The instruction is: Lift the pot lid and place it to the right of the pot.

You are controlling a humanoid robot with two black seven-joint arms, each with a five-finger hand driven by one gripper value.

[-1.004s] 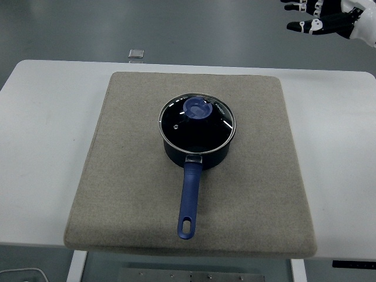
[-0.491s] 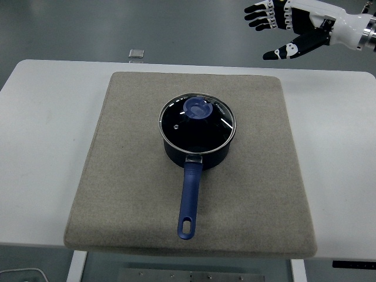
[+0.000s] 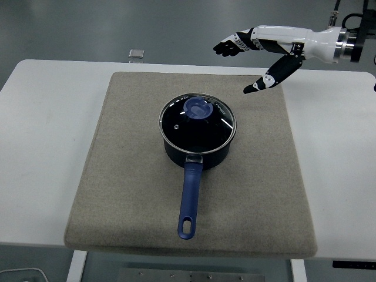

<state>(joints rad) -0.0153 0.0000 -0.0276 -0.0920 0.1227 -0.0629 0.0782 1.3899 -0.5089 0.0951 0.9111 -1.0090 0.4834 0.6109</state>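
Right hand (image 3: 265, 53) poised above the mat's far right corner, fingers spread, grasping nothing. Glass pot lid (image 3: 197, 122) seated on the blue pot (image 3: 197, 147), mid-mat on the counter (image 3: 41, 129). Risk: missing the small knob (image 3: 198, 108) and nudging the pot leftward.

The right hand (image 3: 267, 50) reaches in from the upper right edge on a white forearm, held up in the air and empty. Its fingers (image 3: 228, 46) are spread and stretched out toward the left, the thumb dropped away below them and pointing down-left. Only this arm shows; its wrist sits at the frame's right edge.
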